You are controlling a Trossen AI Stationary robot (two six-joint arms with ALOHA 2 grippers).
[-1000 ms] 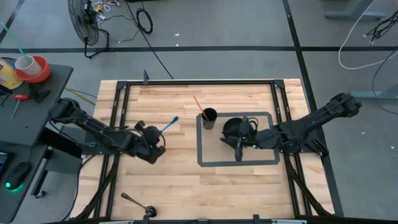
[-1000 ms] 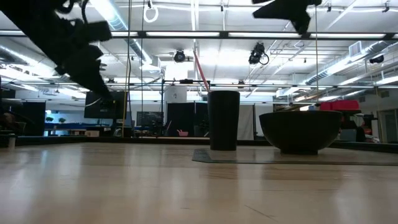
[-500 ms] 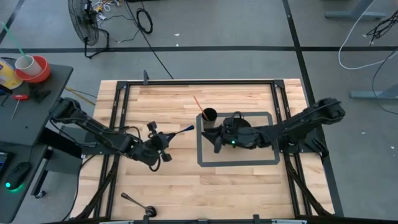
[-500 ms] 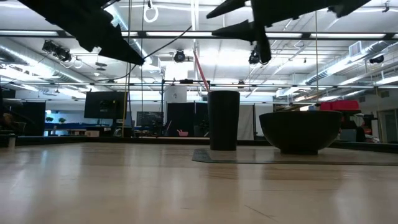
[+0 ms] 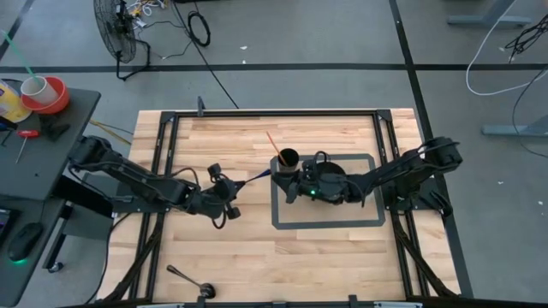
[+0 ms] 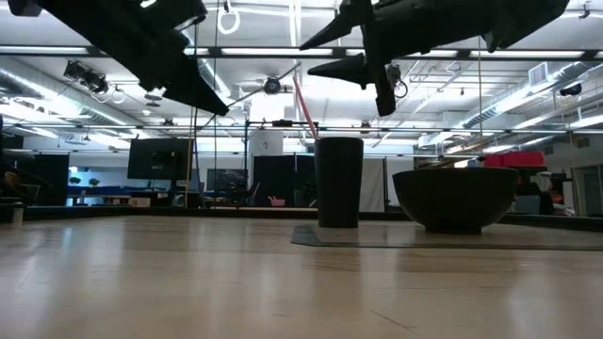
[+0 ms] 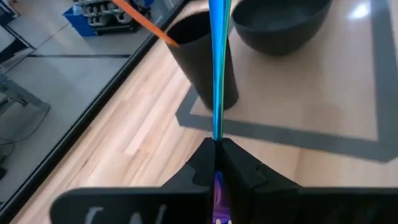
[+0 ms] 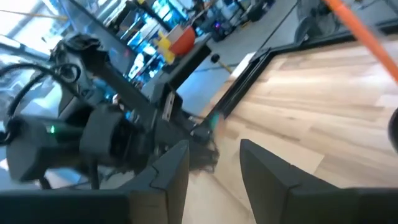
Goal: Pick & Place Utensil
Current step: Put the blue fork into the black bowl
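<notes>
— Starting at the left pincer (image 7: 216,163): what is it doing?

— Its fingers are pressed together on a thin blue utensil (image 7: 217,74), which runs straight out from the tips toward the cup (image 7: 205,59). From above, the left pincer (image 5: 233,198) sits over the bare wood just left of the taped rectangle (image 5: 327,224), and the utensil (image 5: 254,178) slants up toward the cup (image 5: 288,160) with its far end close to the rim.

— And the right one?

— The right pincer (image 5: 291,189) hangs beside the cup, over the left part of the rectangle. Its own camera shows the two fingers (image 8: 273,171) spread with nothing between them, and the left arm (image 8: 93,134) farther off across the surface (image 8: 292,112).

— What does the level camera add?

— Height. Both pincers are well above the surface (image 6: 283,282): the left pincer (image 6: 212,104) and the right pincer (image 6: 372,80) show up near the ceiling lights, clear of the cup (image 6: 339,182) and bowl (image 6: 454,198).

— What is in the containers?

— An orange stick (image 5: 274,143) leans out of the cup; the left wrist camera shows it (image 7: 146,23) crossing the rim. The bowl (image 5: 330,181) is mostly covered by the right arm from above. The left wrist camera sees only part of the bowl (image 7: 280,22), and I cannot tell if it holds anything.

— Anything else on the wood?

— A dark ladle (image 5: 190,280) lies at the near edge, well apart from both arms.
</notes>
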